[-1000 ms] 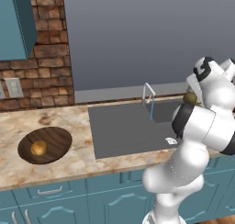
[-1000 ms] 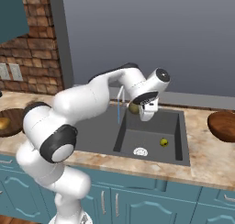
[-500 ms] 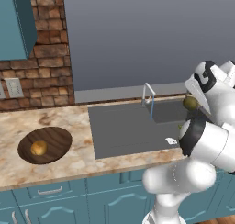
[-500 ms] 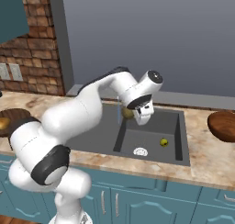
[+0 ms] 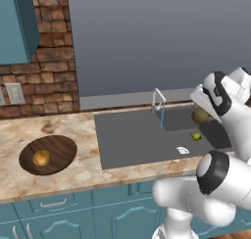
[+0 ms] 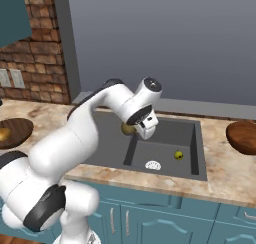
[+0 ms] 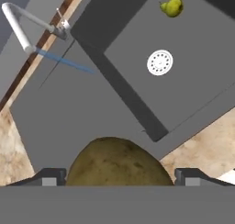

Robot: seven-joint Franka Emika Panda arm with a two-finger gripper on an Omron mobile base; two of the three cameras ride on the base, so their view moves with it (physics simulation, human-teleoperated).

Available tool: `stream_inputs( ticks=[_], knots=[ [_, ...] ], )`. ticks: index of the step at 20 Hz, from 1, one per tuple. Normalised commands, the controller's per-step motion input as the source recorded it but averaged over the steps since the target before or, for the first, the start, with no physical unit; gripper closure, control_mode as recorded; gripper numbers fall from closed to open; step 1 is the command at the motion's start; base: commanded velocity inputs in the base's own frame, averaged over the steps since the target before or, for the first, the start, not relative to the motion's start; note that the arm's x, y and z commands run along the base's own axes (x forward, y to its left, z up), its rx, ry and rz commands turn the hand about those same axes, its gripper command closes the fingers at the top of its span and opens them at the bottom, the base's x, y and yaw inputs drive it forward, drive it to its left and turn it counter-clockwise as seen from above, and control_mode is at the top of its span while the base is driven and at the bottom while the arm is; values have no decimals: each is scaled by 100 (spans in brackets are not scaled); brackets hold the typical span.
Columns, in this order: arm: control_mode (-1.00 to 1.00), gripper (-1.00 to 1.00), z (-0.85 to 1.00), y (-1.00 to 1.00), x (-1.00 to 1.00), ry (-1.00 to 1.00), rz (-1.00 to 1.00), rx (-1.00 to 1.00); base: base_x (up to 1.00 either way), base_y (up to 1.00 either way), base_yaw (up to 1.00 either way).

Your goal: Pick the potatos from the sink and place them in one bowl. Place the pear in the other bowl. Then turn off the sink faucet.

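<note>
grip: my gripper clamped wide on olive potato, bottom centre | sink below | risk: loose hold, potato drops before dark bowl, frame's lower left

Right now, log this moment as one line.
gripper: shut on olive potato | golden potato: in dark bowl | pear: in sink

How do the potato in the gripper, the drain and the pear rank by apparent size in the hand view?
1. Olive potato, by far the largest, though it sits right at the camera, so nearness inflates it.
2. White drain.
3. Pear, close to the drain in size; that order is unsure.
</note>
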Motion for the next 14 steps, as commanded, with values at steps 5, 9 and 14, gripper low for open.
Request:
stream_inputs(
  ticks=[5,9,14],
  knots=[
    [-100,100,0,53,-29,-6,19,-18,0,0,0],
    [-100,100,0,61,-29,-1,17,-15,0,0,0],
    [-100,100,6,60,-21,0,14,-8,0,0,0]
  ],
)
